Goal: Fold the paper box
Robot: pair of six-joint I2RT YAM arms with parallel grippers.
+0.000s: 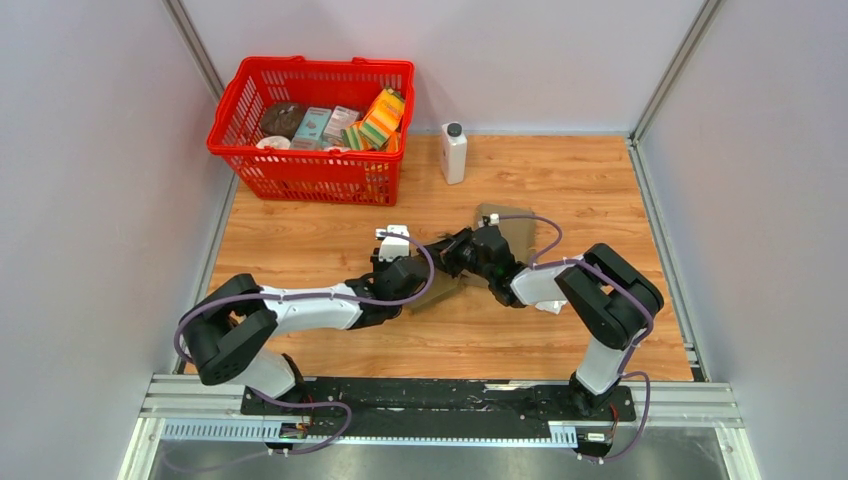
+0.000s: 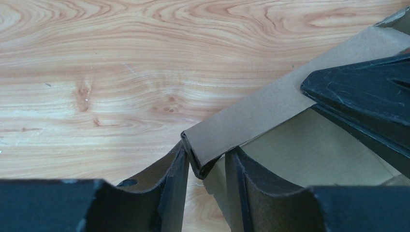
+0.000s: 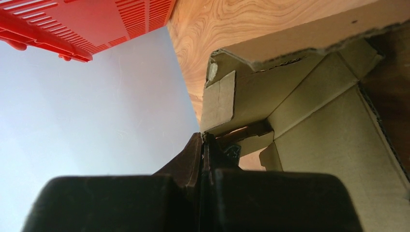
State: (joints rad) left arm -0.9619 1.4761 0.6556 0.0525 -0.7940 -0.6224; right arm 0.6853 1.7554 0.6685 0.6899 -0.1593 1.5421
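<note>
Evidently the box (image 1: 512, 228) sits mid-frame; it looks like light, thin card that creases easily, best held at flap edges. Left gripper (image 2: 205, 157) straddles a flap corner (image 2: 209, 143), jaws apart; right gripper (image 3: 203, 140) is closed, nosing a wall (image 3: 251, 96).

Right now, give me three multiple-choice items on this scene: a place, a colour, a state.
1. Where is the bottle relative to the basket? A inside it; B left of it; C right of it.
2. What colour is the basket? A red; B blue; C grey.
3. How is the right gripper? A wide open; B shut; C out of view.
Answers: 1 C, it stands upright beside the basket's right wall. 2 A, its mesh walls are red. 3 B, its jaws meet with no gap in the right wrist view.
</note>
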